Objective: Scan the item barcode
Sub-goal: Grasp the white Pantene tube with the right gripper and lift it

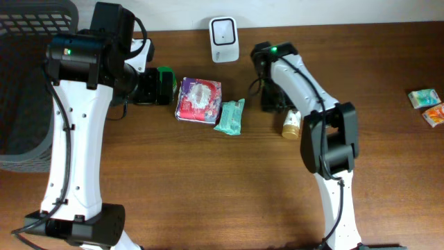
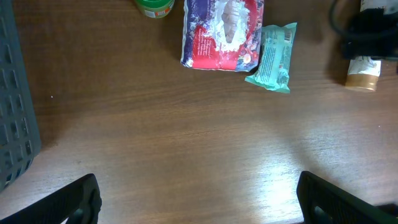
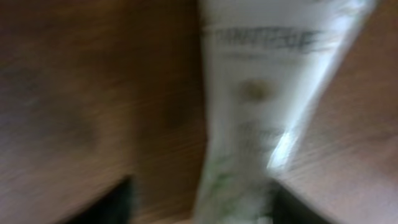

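Observation:
A white tube with a tan cap (image 1: pixel 291 123) lies on the table beside my right arm; it also shows at the far right of the left wrist view (image 2: pixel 362 71). In the blurred right wrist view the tube (image 3: pixel 261 93) runs down between the fingers of my right gripper (image 3: pixel 202 196). It sits close to the right finger, with a gap to the left one, so the jaws stand open around it. The white barcode scanner (image 1: pixel 224 39) stands at the table's back edge. My left gripper (image 2: pixel 202 208) hangs wide open over bare wood.
A red and white packet (image 1: pixel 199 99), a teal wipes pack (image 1: pixel 230 117) and a green bottle (image 1: pixel 165 83) lie between the arms. A dark grey basket (image 1: pixel 28 69) stands at the left. Two small packets (image 1: pixel 423 97) lie at the far right edge.

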